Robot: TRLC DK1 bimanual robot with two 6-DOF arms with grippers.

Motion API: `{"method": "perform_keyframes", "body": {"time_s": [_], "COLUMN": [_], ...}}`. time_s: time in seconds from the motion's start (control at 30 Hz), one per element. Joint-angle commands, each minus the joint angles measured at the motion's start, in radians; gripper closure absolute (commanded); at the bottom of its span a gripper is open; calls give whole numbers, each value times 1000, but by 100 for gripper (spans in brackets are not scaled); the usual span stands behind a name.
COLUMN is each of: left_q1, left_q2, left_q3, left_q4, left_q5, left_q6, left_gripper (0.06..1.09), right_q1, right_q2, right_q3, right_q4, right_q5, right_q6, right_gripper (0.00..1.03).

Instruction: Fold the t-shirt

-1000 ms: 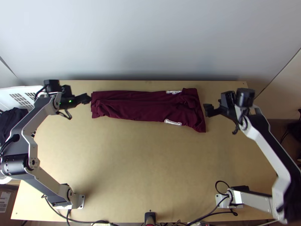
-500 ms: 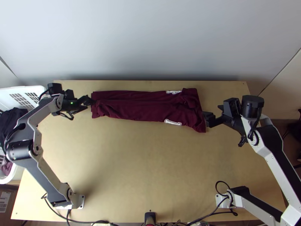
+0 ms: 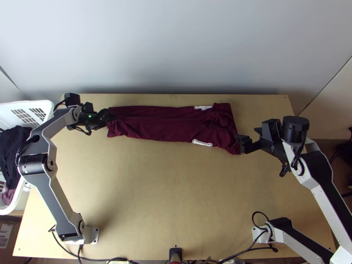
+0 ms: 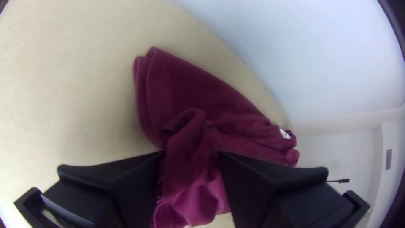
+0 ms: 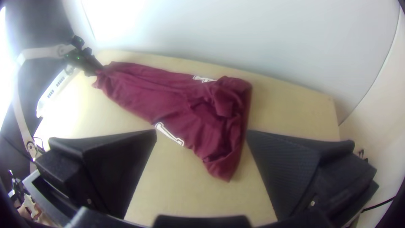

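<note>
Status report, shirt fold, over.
Left gripper at left end of maroon t-shirt, grip unclear. Right gripper open by near right corner. Folded into long strip, right end bunched. White basket off left, clear of shirt.

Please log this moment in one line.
t-shirt: long folded strip, wrinkled, on table | left end effector: open, t-shirt between its fingers | right end effector: open, near t-shirt's opposite end

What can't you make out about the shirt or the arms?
Left wrist view: whether the black left tool grips the maroon cloth t-shirt; the tool hides contact.
Right wrist view: the white print nearer the wall, complete; folds hide part.
Top view: the white right arm's whole elbow; the lower right edge cuts it off.
</note>
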Motion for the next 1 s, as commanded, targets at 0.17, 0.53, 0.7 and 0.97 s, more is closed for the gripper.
{"method": "perform_keyframes", "body": {"time_s": [0.17,0.53,0.7,0.97], "left_q1": [-13,-7,-98,-242], "left_q2": [-65,-195,-199,-133], "left_q3": [-49,18,100,276], "left_q4": [6,-108,-161,-247], "left_q5": [98,81,26,-72], "left_q6": [5,27,16,-6], "left_gripper": [105,105,105,105], "right_q1": [16,30,30,29], "right_q2": [-18,-41,-72,-139], "right_q3": [-45,-103,-154,-263], "right_q4": [-3,17,40,86], "right_q5": [1,1,1,1], "right_q6": [36,69,85,102], "right_gripper": [4,4,4,4]}}
